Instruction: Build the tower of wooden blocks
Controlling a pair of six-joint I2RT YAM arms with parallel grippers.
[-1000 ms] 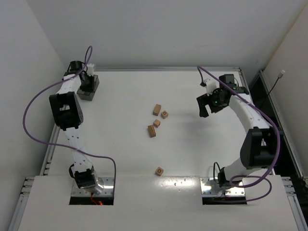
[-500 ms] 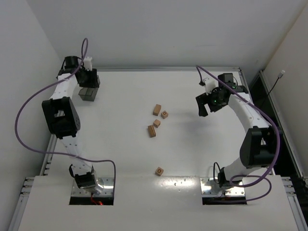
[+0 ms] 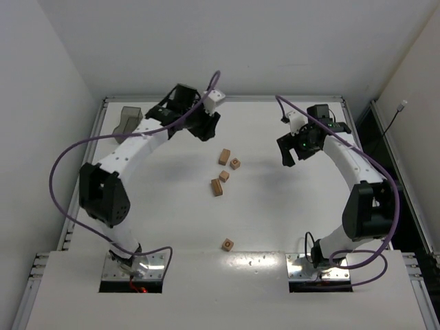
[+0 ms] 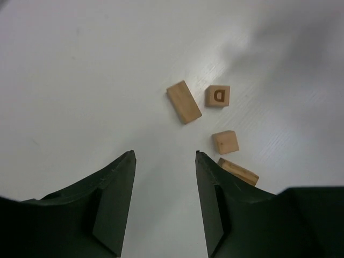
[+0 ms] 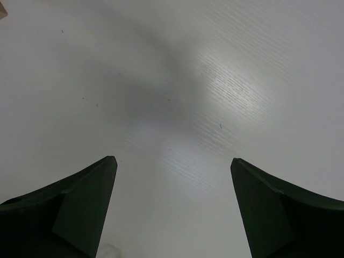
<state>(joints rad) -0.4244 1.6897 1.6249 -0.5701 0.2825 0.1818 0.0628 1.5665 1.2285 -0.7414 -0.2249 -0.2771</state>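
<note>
Left pincer (image 4: pixel 164 155), right pincer (image 5: pixel 173 159) agape

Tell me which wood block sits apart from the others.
The lone cube by the table's near edge, on its own. The other four blocks sit clustered together mid-table.

A: What does the wrist camera catch?
B: The right gripper (image 5: pixel 172 159) poised above the white table (image 5: pixel 226 59), jaws spread wide, only bare surface between them. Its two dark fingers (image 5: pixel 80 209) rise from the bottom corners.
A: And the surface itself?
B: A soft grey shadow (image 5: pixel 145 102) left of centre, a glare patch (image 5: pixel 231 86) just right of it, a few tiny specks. A tan sliver (image 5: pixel 1 11) clips the top-left edge, with too little showing to name it.
</note>
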